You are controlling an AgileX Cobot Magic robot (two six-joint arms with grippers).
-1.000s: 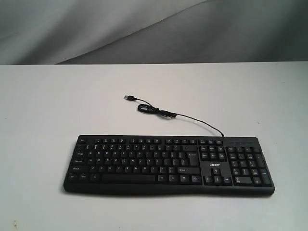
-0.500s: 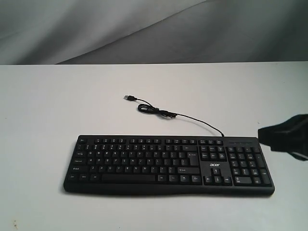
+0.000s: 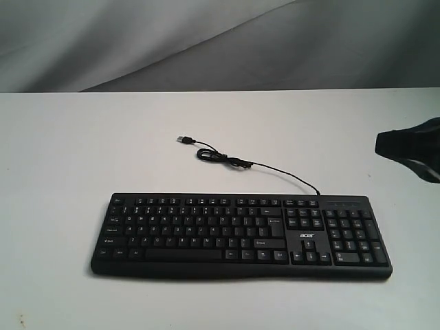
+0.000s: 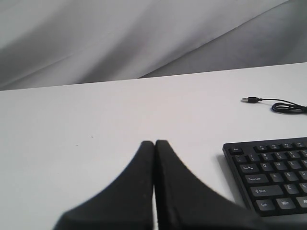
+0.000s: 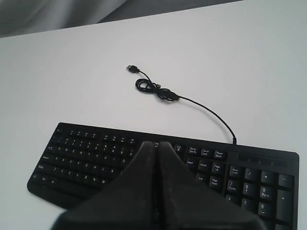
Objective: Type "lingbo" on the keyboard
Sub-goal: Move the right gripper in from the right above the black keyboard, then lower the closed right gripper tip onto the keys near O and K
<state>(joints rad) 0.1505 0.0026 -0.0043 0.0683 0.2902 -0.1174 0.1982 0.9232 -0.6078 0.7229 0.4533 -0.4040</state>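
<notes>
Keyboard (image 3: pixel 240 234): black, full-size, number pad at its right end, white legends, white "acer" logo between the arrow keys and the block above them. Lies flat on the white desk (image 3: pixel 69 151), long edge parallel to the near desk edge, toward the front and a little right of centre.

Cable (image 3: pixel 275 170): thin, black, leaves the keyboard's back edge near the number pad. Runs away left across the desk, makes a small loose coil and ends in a USB plug (image 3: pixel 183 139) lying free.

Right pincer (image 5: pixel 155 143): clenched, fingers pressed together, nothing between them. The exterior view has it as a dark blurred shape at the right edge, raised off the desk, beyond the number-pad end, apart from the keys.

Left pincer (image 4: pixel 154 142): clenched too, tips meeting, empty. Sits over bare desk off the keyboard's left end. Not in the exterior view.

Grey draped cloth (image 3: pixel 137 41) behind the desk.
</notes>
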